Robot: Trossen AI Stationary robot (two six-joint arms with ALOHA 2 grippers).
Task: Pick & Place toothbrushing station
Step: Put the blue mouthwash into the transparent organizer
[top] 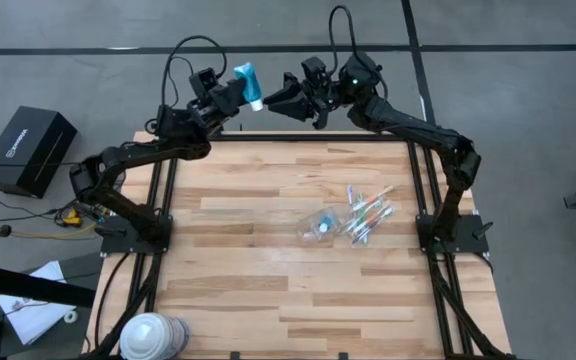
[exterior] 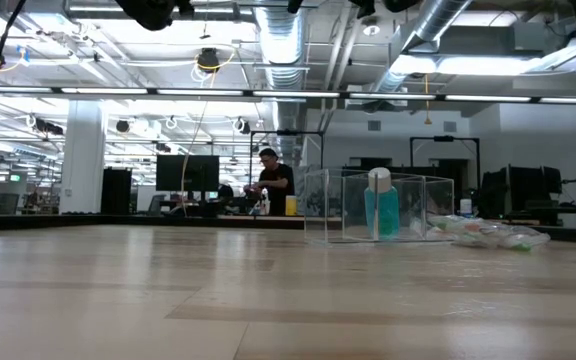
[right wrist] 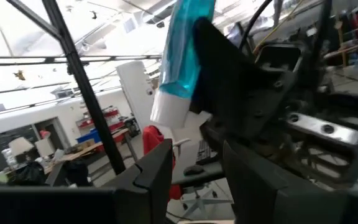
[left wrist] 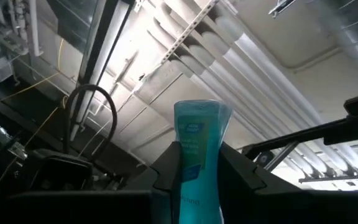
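The table (top: 268, 250) is pale wood planks in a black frame, standing on grey floor crossed by dark lines; a black box (top: 30, 148) sits on the floor off its left side, and a white-and-blue roll (top: 153, 335) stands at the near left corner; both arms are raised over the far edge; the left gripper (top: 236, 95) is clenched on the blue tube (top: 249, 85), white cap pointing toward the table, held up in the air; the right gripper (top: 286, 100) faces it just beside the cap, fingers apart and holding nothing; the clear cup (top: 320, 225) lies on the right half of the table with something blue inside, and the toothbrushes (top: 368, 212) lie in a loose pile touching its right side; in the low view the room beyond is a big workshop with ducts (exterior: 288, 40), strip lights and monitors (exterior: 188, 175), and a person (exterior: 271, 180) stands at a far bench
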